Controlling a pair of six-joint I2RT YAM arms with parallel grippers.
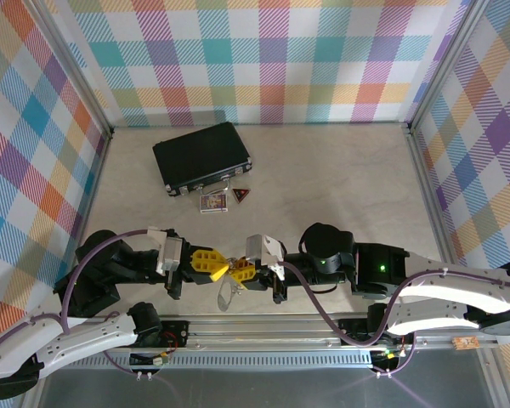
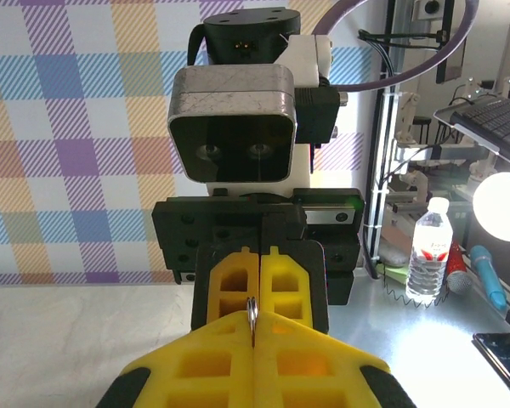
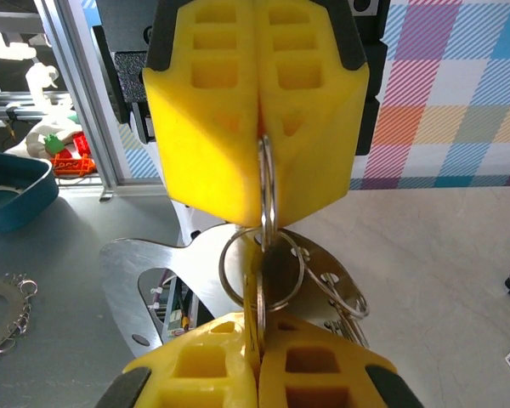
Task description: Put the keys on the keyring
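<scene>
Both grippers meet tip to tip above the near table edge. My left gripper (image 1: 226, 269) (image 2: 255, 321) is shut on a thin silver split ring (image 2: 252, 311), which is edge-on in the left wrist view. My right gripper (image 1: 235, 271) (image 3: 259, 336) faces it and is shut on a thin key (image 3: 257, 299); the key is edge-on and shows a sliver of yellow. A round split ring (image 3: 229, 272) loops around that key. The keyring (image 3: 144, 272) (image 1: 228, 294), a flat grey metal loop, hangs below both grippers. More rings (image 3: 344, 299) dangle to its right.
A black case (image 1: 201, 155) lies at the back of the table. In front of it are a small picture card (image 1: 213, 202) and a red-and-black triangular tag (image 1: 240, 195). A loose chain (image 3: 8, 310) lies on the grey surface to the left, outside the frame.
</scene>
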